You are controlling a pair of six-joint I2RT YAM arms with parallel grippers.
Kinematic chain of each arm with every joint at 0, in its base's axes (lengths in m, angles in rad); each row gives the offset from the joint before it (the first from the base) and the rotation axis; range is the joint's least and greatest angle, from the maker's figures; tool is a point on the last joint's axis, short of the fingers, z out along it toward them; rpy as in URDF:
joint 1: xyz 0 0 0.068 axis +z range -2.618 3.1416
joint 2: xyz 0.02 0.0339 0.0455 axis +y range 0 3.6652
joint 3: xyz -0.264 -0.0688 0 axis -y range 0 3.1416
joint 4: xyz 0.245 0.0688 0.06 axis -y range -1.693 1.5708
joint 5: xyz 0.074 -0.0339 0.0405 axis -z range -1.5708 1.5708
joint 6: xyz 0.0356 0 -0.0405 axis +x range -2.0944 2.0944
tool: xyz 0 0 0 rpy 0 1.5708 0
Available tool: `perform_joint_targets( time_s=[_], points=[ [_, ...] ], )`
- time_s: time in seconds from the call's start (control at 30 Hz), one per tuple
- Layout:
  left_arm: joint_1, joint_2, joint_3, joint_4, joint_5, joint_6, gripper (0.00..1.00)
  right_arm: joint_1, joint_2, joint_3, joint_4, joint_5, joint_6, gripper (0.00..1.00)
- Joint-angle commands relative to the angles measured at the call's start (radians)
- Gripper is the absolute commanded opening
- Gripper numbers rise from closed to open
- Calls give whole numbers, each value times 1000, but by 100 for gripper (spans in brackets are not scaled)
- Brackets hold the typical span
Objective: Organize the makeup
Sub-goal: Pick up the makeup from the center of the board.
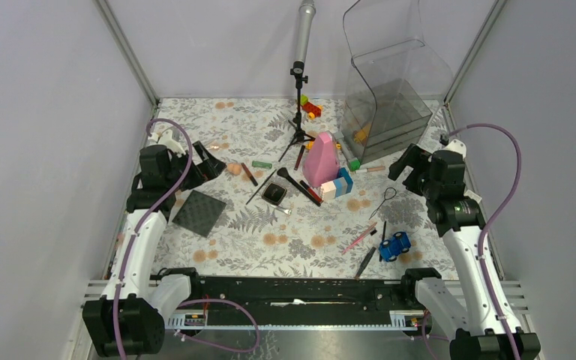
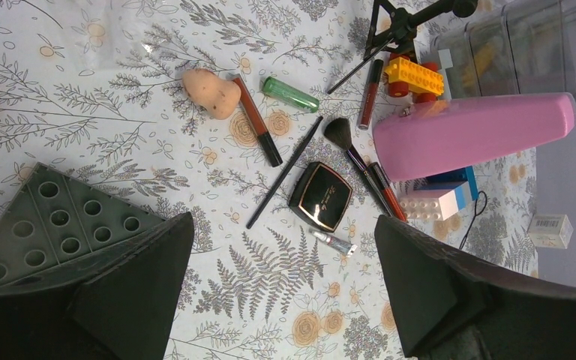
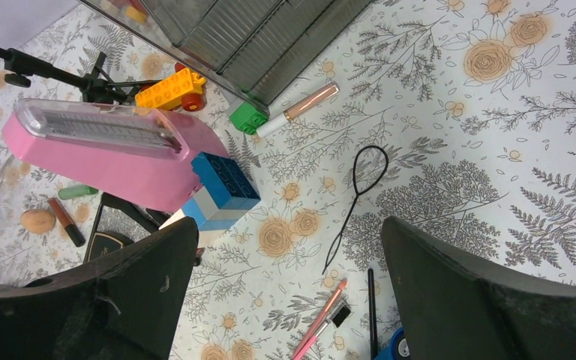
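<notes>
The makeup lies scattered on the floral cloth. A black square compact [image 1: 274, 194] [image 2: 320, 195] sits mid-table, with a black-handled brush [image 2: 349, 146] and a thin black stick [image 2: 285, 172] beside it. Further left are a peach sponge [image 2: 211, 92], a red pencil [image 2: 256, 120] and a green tube [image 2: 290, 94]. The flat dark square [image 1: 199, 213] lies front left. A pink pencil [image 3: 321, 319] and a black pencil [image 1: 365, 262] lie front right. My left gripper [image 1: 208, 160] [image 2: 283, 217] hovers open above the cloth near the peach sponge. My right gripper [image 1: 409, 161] [image 3: 289, 222] hangs open and empty too.
A tall pink cone [image 1: 322, 159] stands mid-table next to blue-and-white blocks [image 1: 337, 185]. A clear drawer organizer [image 1: 387, 105] fills the back right. A tripod stand [image 1: 298, 112] and yellow-red blocks [image 1: 310, 106] are at the back. A blue toy car [image 1: 394, 245] and a black wire loop [image 1: 387, 199] lie right.
</notes>
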Motion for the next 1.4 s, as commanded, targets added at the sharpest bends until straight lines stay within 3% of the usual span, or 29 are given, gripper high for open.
perform_joint_targets(
  time_s=[0.0,0.17,0.27,0.43,0.73,1.03,1.37],
  points=[
    [5,-1,4,53,18,4,99,-4,4,-1,-1,32,0,99],
    [6,11,5,54,22,-1,99,-4,9,-16,10,94,12,99],
    [5,20,1,58,31,-8,99,-5,71,24,-17,321,33,99],
    [0,36,-17,67,52,-26,99,-37,311,164,-65,668,-3,99],
    [-34,70,-17,76,60,-26,99,-320,546,230,-25,487,1,99],
    [-43,73,-17,84,77,-25,99,-438,678,184,75,378,-23,99],
    [-52,85,-20,90,88,-26,99,-492,746,168,114,421,-26,99]
  ],
)
